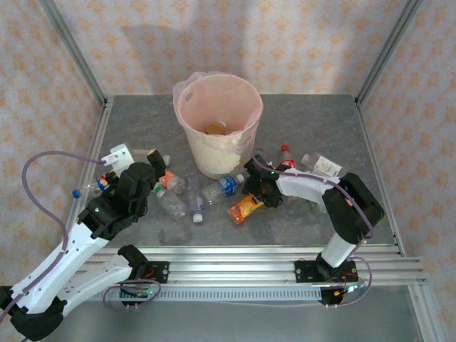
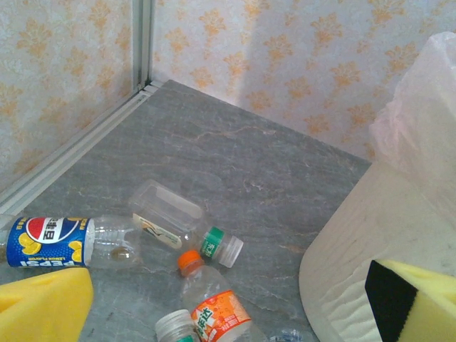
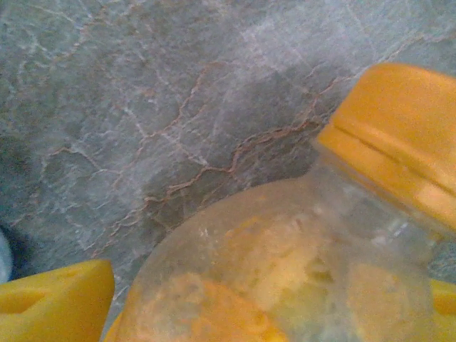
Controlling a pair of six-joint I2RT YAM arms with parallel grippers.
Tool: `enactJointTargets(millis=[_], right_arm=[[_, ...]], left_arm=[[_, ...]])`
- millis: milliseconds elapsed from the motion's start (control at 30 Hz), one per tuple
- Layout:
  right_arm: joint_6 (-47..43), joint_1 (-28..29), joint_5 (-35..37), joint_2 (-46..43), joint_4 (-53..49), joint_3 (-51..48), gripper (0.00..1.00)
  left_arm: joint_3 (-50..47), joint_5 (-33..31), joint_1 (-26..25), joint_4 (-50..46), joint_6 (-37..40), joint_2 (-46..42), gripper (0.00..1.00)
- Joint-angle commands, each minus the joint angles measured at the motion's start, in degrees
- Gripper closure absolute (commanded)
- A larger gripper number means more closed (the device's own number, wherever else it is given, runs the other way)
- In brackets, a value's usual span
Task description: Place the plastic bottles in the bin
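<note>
The right claw (image 3: 249,310) is set astride an orange-capped plastic bottle (image 3: 285,263) lying on the desk (image 3: 142,107) near the base of the bin (image 1: 214,153), with its yellow pads (image 3: 53,303) held apart on either side, though a firm grip cannot be confirmed.

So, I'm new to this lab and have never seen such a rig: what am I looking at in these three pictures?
Two robot arms are bolted at the near edge of a grey table. One picture looks down from above and behind them. The other two come from a camera on each wrist, where the yellow blocks are finger pads. On the table lie small plastic bottles, in front of and beside a cream bin. The left gripper is open and empty, facing a Pepsi bottle and others. The right gripper straddles an orange-capped bottle; whether it squeezes it yet, I cannot tell.
</note>
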Motion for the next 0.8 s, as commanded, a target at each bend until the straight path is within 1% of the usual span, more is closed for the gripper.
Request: enactJointTargets(millis=[0,67,233,400,500,633,767], right_arm=[[-0.7,-0.3,0.6,1.8,0.9,-0.2,0.18],[-0.8,-0.3,0.7,1.9,0.9,0.0,0.21],[-1.0,-0.3,1.6,-0.5,-0.4,0.2,0.36],[-2.3,-0.1,4.5,-7.4,-4.1,0.9,0.47],[-3.7,0.7,7.6,-12.2,-8.1,2.8,0.5],[-5.9,2.3,14.5,-18.7,-16.2,7.7,0.52],[-9.8,2.6,21.3,-23.6,-23.3,13.7,0.53]], left_arm=[[0.7,-2.2,-0.1,-2.3,-1.7,0.2,0.0],[0.8,-2.4,-0.1,-2.5,-1.8,0.2,0.0],[0.9,-2.8,-0.1,-2.9,-1.8,0.1,0.0],[0.6,-3.0,-0.1,-2.8,-2.2,0.2,0.0],[0.6,-3.0,-0.1,-2.8,-2.6,0.5,0.0],[0.8,-2.9,-0.1,-2.8,-2.8,0.8,0.0],[1.2,-3.1,-0.1,-2.7,-3.3,1.3,0.0]])
